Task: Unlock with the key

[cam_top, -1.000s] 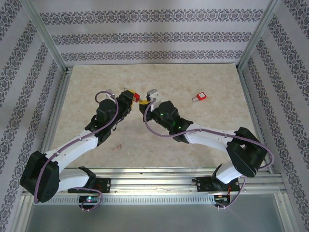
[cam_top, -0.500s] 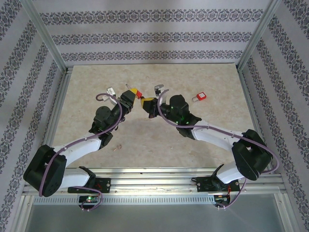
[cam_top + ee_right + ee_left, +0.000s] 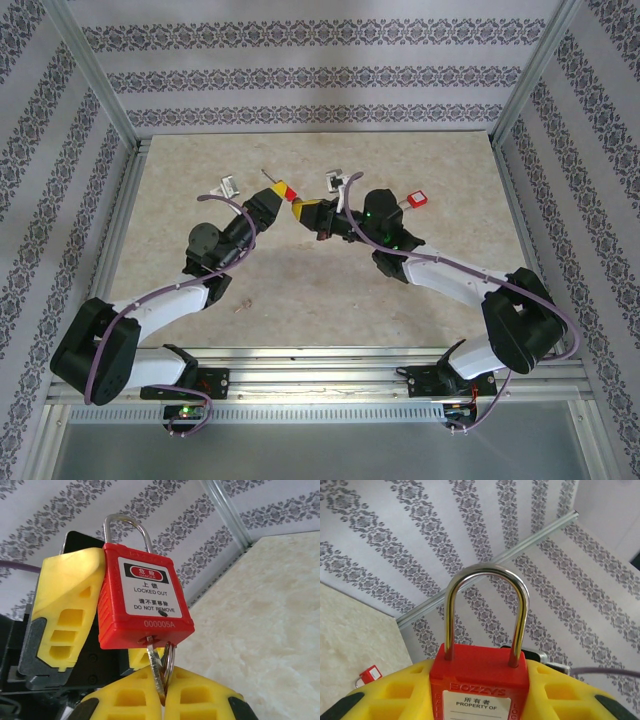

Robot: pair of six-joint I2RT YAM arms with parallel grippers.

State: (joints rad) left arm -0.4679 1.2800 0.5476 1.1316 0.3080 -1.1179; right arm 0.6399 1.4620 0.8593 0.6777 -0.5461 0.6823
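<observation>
Gripped padlock (image 3: pixel 142 600) advanced, second padlock (image 3: pixel 417 200), one key (image 3: pixel 157 677)

red padlock (image 3: pixel 142 597), yellow pincer fingers (image 3: pixel 65 605), damask-striped walls (image 3: pixel 380 540).

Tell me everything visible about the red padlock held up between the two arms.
The red padlock has a plastic-looking body and a shiny metal shackle, both legs seated, so it looks locked. One white label reads LOCKED OUT, DO NOT REMOVE, with 000005A on the red body below it; the other reads PROPERTY OF. It is held off the table, clamped by the left end effector. A metal key, gripped by the right end effector, sits in its underside.
</observation>
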